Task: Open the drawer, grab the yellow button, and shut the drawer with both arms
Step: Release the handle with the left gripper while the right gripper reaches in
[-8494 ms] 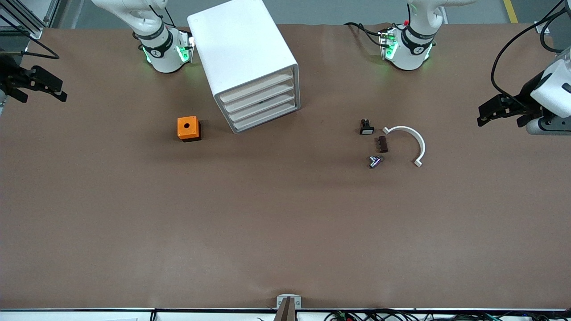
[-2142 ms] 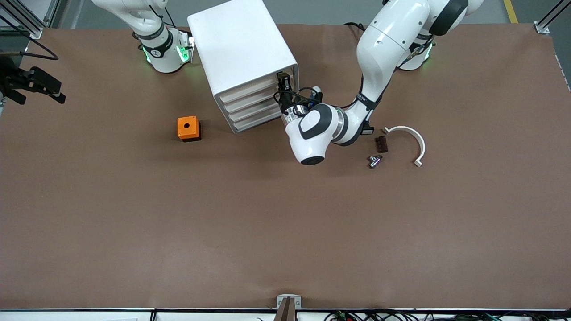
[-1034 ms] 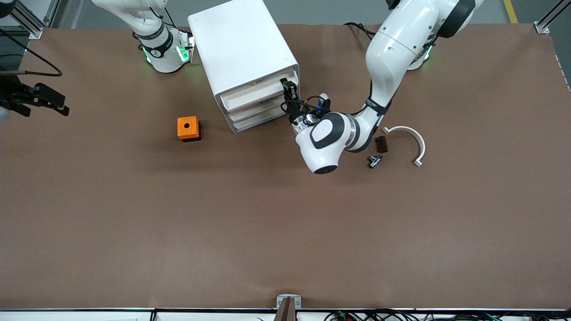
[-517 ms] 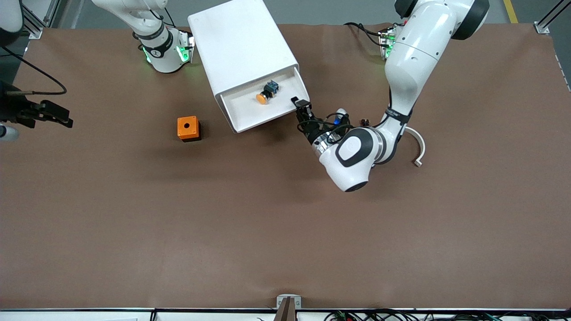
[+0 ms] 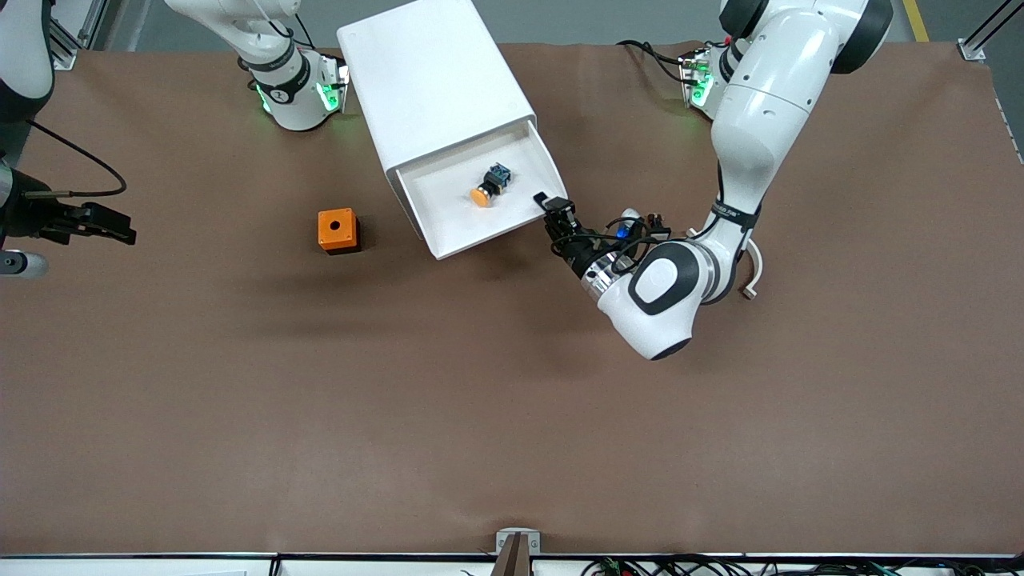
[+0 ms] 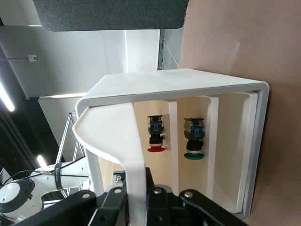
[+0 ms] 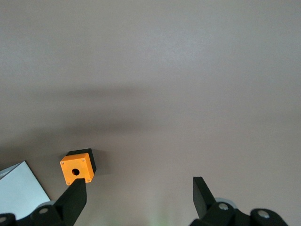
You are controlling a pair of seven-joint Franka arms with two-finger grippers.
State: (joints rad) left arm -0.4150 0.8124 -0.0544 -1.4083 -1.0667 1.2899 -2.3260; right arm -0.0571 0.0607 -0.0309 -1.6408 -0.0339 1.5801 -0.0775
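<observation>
You see one white cabinet [image 5: 432,88] with its top drawer [image 5: 488,216] pulled out. One button [image 5: 486,187] lies in that drawer, orange cap toward 7 o'clock. The left gripper [image 5: 552,210] is clamped shut on the drawer's front lip at the drawer's 4 o'clock corner. One orange cube [image 5: 337,230] sits at the cabinet's 8 o'clock. The right gripper [image 5: 112,228], fingers spread apart and holding nothing, waits over the table's right-arm end.

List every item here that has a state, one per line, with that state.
drawer: pulled out, open
button: lying on its side in the drawer
lower drawers: shut
left gripper: shut on the drawer front's edge
right gripper: open, empty, up over the table at the right arm's end
orange cube: upright on the table, hole up
</observation>
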